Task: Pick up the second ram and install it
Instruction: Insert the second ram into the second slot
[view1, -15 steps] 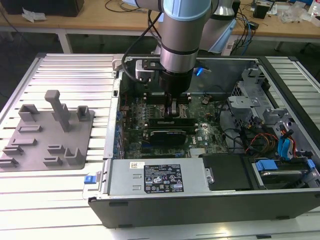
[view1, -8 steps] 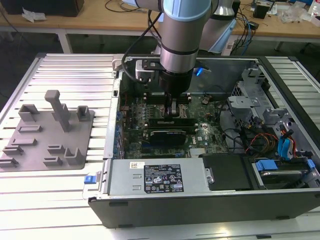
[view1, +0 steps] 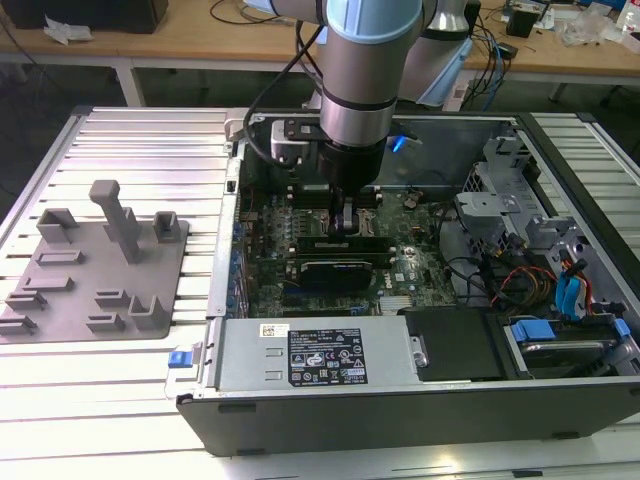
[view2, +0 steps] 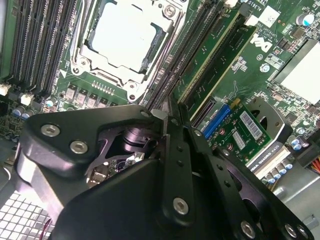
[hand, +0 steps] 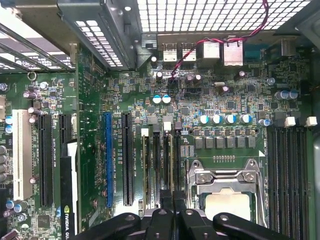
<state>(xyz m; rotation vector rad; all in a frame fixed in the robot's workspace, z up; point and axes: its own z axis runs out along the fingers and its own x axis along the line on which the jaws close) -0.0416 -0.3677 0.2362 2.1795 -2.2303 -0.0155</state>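
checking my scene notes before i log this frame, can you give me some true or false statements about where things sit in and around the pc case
1. The arm reaches down into the open computer case. True.
2. The grey fixture tray lies on the exterior view's right of the case. False: it lies on the exterior view's left.
3. A silver processor sits in its socket. True.
4. The black expansion card lies on the grey tray. False: it stands inside the case, on the motherboard.
5. One long slot on the motherboard is blue. True.
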